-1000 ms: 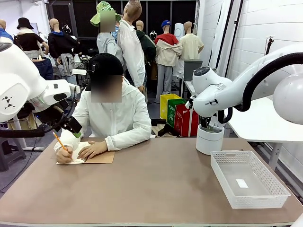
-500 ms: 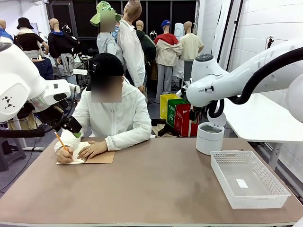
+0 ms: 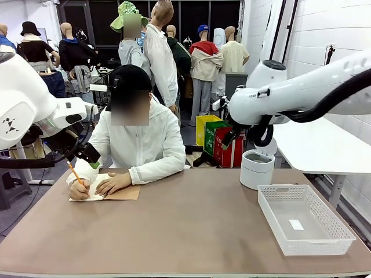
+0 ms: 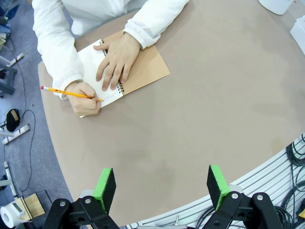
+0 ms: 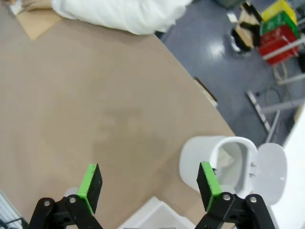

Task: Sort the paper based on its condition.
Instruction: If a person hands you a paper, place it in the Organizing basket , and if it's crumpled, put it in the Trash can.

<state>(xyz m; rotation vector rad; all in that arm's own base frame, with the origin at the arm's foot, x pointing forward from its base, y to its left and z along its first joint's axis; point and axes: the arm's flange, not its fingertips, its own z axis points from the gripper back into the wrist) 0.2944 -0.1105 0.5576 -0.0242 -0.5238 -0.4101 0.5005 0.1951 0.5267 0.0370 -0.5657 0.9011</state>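
brown table (image 3: 191,231): right gripper (image 5: 148,176) spread and empty, high beside the white bin (image 5: 224,157) near the far right edge; left gripper (image 4: 161,183) likewise. paper (image 4: 90,62) lies under the person's hand (image 4: 116,59) at the far left corner; reaching early risks striking that hand.

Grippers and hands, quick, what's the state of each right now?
Left gripper: open, empty.
Right gripper: open, empty.
Person's one hand: holding a pencil on the notebook.
Other hand: flat on the notebook.
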